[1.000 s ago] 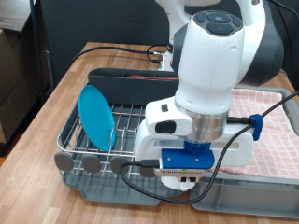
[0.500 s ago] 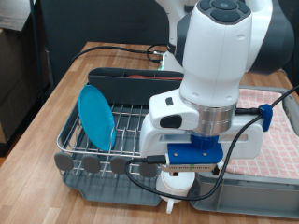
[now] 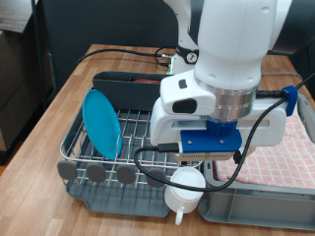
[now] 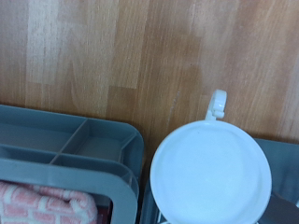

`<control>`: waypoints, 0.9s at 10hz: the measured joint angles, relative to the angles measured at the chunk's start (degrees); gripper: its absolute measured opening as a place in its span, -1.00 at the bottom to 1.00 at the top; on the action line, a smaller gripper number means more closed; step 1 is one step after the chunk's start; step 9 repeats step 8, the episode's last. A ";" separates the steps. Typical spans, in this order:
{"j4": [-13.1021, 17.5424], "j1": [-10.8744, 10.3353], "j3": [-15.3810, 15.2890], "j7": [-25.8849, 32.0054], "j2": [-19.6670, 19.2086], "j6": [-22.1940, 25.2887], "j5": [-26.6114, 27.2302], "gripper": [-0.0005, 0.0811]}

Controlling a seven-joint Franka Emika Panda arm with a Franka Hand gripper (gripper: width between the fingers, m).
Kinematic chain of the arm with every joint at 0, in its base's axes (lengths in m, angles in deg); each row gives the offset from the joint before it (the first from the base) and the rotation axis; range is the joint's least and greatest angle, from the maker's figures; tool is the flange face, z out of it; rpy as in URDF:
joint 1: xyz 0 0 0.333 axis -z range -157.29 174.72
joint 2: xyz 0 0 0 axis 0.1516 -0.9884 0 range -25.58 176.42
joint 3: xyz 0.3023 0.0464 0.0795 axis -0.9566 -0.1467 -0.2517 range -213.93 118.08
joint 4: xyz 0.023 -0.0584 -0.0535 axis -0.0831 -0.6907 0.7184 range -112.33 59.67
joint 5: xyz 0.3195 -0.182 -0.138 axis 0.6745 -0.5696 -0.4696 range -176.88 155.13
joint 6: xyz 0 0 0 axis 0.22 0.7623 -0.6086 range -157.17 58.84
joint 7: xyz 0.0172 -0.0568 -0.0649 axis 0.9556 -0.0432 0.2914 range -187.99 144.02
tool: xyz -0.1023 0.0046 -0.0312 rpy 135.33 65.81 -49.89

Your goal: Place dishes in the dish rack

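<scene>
The dish rack (image 3: 108,167) is a dark-grey tray with a silver wire grid, at the exterior view's left. A light-blue plate (image 3: 100,122) stands upright in its grid. A white mug (image 3: 185,189) sits at the rack's near right corner, against the grey bin. My gripper (image 3: 205,163) hangs just above the mug, its fingers hidden behind a blue mount. In the wrist view the mug (image 4: 211,174) fills the space below the hand as a round white face, with its handle (image 4: 217,103) sticking out. No fingers show there, and nothing is seen between them.
A grey bin (image 3: 258,211) with a pink checked cloth (image 3: 281,147) lies on the exterior view's right, touching the rack. The wrist view shows its rim (image 4: 84,140) and the cloth (image 4: 42,201) beside the mug. Black cables hang from the hand. The wooden table (image 4: 140,56) surrounds everything.
The arm has risen and shifted toward the exterior view's right. The mug stayed at the rack's corner and now shows clearly below the hand.
</scene>
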 joint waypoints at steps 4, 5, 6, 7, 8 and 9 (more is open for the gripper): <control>2.94 -0.50 0.34 -1.08 3.30 6.23 -0.64 0.98; 3.71 -0.65 0.40 -1.21 3.73 7.35 -0.99 0.98; 4.49 -0.77 0.45 -1.30 3.95 8.27 -1.35 0.98; 5.29 -0.93 0.53 -1.44 4.01 9.08 -1.65 0.98; 5.92 -1.15 0.67 -1.65 4.07 9.58 -2.30 0.98; 5.92 -1.15 0.67 -1.65 4.07 9.58 -2.30 0.98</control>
